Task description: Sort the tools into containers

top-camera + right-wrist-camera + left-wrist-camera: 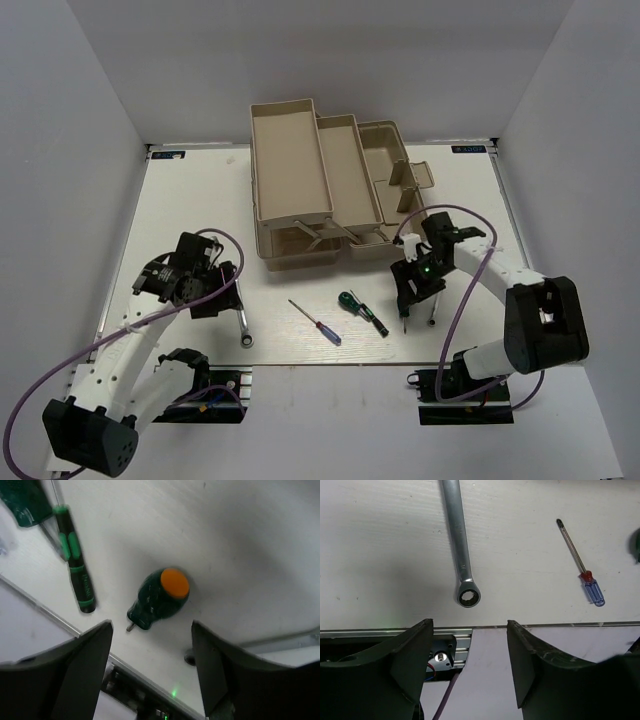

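Left hand [470, 625] hangs spread, aimed at the wrench [462, 545]; right hand [151, 627] spread over the stubby screwdriver [160, 597]. Lining up grabs, probably.

**One overhead, two wrist views**

Top camera, high at the near edge, takes in the whole table [200, 200]. Wrist cameras look down past their fingers [405, 665], close to it. Top and left share the wrench [461, 550] and red-blue screwdriver [593, 589]; top and right, the stubby screwdriver [162, 600].
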`<state>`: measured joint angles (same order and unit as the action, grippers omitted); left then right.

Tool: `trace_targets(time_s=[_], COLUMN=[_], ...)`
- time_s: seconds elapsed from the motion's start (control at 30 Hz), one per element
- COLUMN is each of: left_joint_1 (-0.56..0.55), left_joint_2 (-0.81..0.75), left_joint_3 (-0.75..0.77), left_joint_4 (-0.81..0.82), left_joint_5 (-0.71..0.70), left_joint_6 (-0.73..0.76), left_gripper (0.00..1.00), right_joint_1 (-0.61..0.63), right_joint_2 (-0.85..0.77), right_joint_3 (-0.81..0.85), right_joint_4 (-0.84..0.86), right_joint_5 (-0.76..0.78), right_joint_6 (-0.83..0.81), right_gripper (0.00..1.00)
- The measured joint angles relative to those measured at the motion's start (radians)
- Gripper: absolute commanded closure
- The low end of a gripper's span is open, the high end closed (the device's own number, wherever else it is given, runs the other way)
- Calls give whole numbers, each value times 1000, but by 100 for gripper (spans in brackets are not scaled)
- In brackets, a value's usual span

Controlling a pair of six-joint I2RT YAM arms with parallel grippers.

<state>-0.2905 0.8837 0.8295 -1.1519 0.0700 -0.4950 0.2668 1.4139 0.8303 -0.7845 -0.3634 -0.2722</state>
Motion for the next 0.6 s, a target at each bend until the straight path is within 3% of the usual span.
trace_targets(time_s=[0.17, 0.27, 0.43, 0.6], left_joint_1=[-6, -13, -32, -60], left_joint_2=[-12, -11, 0, 27], left_joint_3=[-15, -25, -25, 2], left_joint_4=[37, 52, 93, 123], left_joint_5=[2, 5, 17, 29], left_joint_6=[-11, -11, -14, -16], left_gripper=[29, 29, 29, 29], right_joint_1=[91, 137, 186, 187], right_joint_2=[13, 27, 55, 40], right_joint_3=[-24, -29, -54, -68], right_joint_4=[89, 155, 183, 192], right_joint_5=[99, 164, 262, 300], right_joint_6=[89, 133, 196, 235], right_gripper=[32, 47, 52, 70])
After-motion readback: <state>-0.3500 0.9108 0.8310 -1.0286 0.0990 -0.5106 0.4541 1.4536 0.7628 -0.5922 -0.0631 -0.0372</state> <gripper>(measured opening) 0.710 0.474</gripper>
